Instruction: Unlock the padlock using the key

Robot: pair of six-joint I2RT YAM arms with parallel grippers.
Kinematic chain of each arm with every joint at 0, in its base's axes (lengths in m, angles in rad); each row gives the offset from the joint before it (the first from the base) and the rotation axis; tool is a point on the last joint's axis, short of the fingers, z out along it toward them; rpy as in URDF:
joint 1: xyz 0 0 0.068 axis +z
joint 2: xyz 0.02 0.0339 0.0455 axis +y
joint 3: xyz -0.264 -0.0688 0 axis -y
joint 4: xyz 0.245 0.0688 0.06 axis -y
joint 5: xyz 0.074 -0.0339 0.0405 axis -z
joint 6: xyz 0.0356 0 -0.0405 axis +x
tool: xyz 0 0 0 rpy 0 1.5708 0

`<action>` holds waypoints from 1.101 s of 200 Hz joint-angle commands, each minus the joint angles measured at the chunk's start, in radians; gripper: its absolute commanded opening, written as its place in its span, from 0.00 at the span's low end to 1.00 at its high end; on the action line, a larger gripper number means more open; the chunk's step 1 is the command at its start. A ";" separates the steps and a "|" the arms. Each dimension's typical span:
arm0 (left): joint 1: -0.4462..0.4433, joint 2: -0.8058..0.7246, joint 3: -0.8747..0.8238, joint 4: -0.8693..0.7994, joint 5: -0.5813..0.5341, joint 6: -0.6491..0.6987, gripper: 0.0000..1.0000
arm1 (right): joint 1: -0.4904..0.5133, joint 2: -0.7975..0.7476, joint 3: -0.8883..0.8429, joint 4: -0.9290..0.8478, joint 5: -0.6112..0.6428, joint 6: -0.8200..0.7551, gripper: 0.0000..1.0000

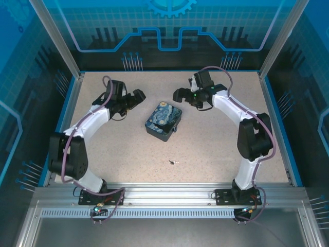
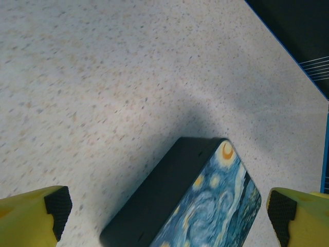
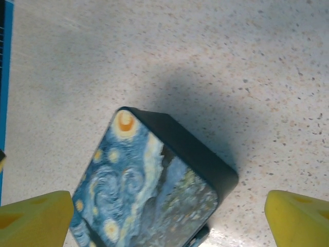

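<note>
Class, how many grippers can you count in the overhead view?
2. Left gripper, open, off the painted box's far-left side; right gripper, open, just beyond its far corner.

The table (image 1: pixel 216 146) is matt and speckled, the box (image 1: pixel 163 122) smooth, the key (image 1: pixel 173 162) silvery metal.

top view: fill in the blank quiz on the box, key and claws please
The key lies ____ the arm bases than the box does.
The left claw and the right claw both stand ____.
The box's painted top is blue and ____.
Missing: nearer; open; yellow.
</note>
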 commanded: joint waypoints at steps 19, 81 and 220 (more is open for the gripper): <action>-0.039 0.183 0.217 -0.045 0.056 0.036 0.99 | -0.044 0.000 -0.027 0.018 -0.065 0.021 0.97; -0.143 0.468 0.529 -0.154 0.078 0.032 0.99 | -0.117 -0.188 -0.252 0.080 -0.025 0.045 0.98; -0.352 0.539 0.742 -0.127 0.174 -0.030 0.99 | -0.194 -0.599 -0.634 0.126 0.010 0.129 0.98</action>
